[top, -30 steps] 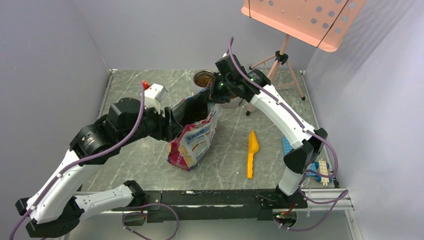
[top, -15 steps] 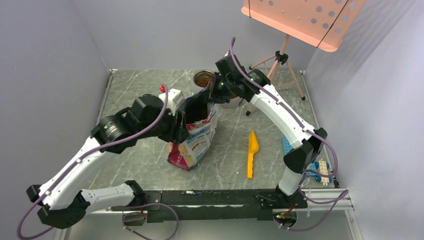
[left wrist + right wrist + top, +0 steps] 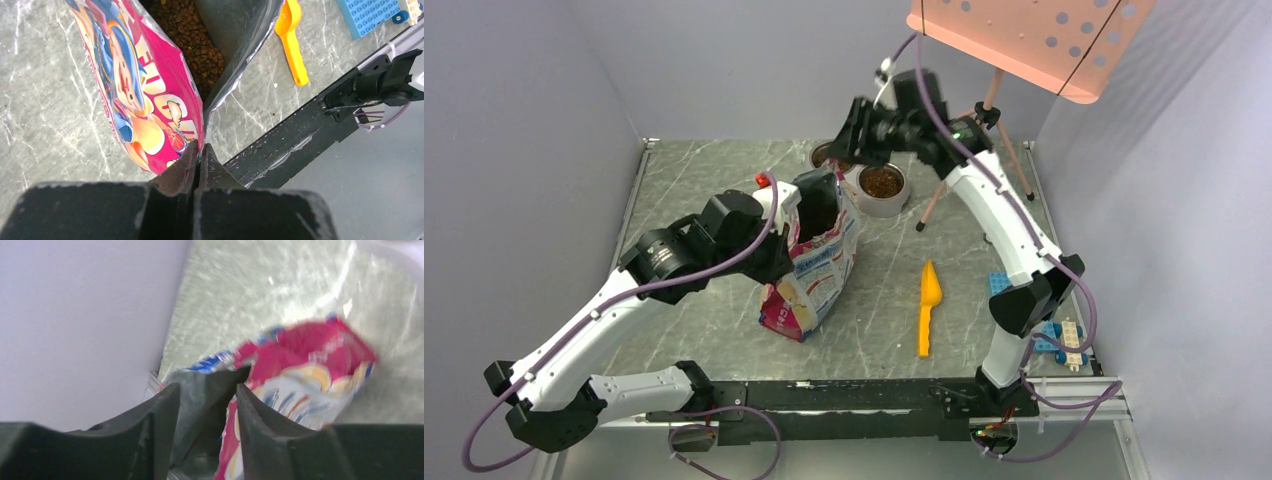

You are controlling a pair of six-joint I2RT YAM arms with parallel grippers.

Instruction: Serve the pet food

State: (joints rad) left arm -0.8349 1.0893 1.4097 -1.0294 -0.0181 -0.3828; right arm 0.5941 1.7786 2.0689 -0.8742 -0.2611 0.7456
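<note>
The pink-red-and-blue bag [image 3: 814,275] stands mid-table with its mouth open. In the left wrist view brown pet food [image 3: 192,37] fills the bag [image 3: 145,95]. My left gripper [image 3: 200,148] is shut on the bag's rim seam; from above the left gripper [image 3: 790,232] sits at the mouth's left side. My right gripper [image 3: 843,148] hangs open above and behind the bag, holding nothing. Its blurred wrist view shows the right gripper [image 3: 207,396] with the bag [image 3: 305,365] below. More pet food [image 3: 882,183] lies in a metal bowl [image 3: 882,205].
A second bowl [image 3: 822,155] sits behind the bag, partly hidden by the right gripper. A yellow scoop [image 3: 929,305] lies right of the bag; the scoop [image 3: 292,42] also shows in the left wrist view. A blue brick plate [image 3: 1002,292] and a tripod [image 3: 984,125] stand at the right.
My left gripper has moved in and shut on the bag's rim. My right gripper has let go of the bag's far edge, opened and risen up and back.
</note>
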